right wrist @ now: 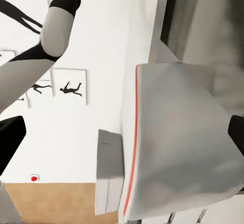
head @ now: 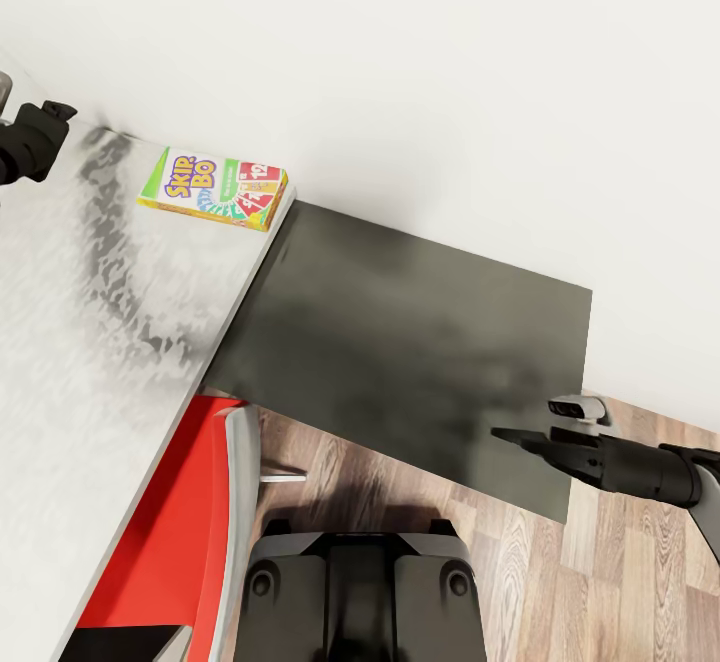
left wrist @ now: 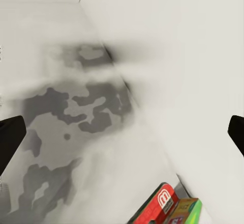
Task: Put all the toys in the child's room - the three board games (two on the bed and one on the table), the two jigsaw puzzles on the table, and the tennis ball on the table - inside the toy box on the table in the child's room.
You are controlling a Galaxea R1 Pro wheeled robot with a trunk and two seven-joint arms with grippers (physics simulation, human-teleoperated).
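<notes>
Head view: the desk point(head: 90, 342), L-shaped, has a pale top meeting a lower dark top point(head: 420, 342). A red chair point(head: 170, 532) is tucked under the near edge of the pale top. The Skip-Bo box point(head: 215, 188) lies flat at the far corner of the pale top, beside the wall and right at the step down. The left gripper point(head: 35, 137) hangs near the far edge, well apart from the box; the right gripper point(head: 530, 434) sits over the near corner of the dark top.

Left wrist view: the left fingertips point(left wrist: 10, 135) are spread, empty; the box corner shows beyond.

Right wrist view: the right fingertips point(right wrist: 10, 135) are spread; wall pictures point(right wrist: 68, 87) show.

Risk, as judged: a sideways nudge could tip the box over the step.
</notes>
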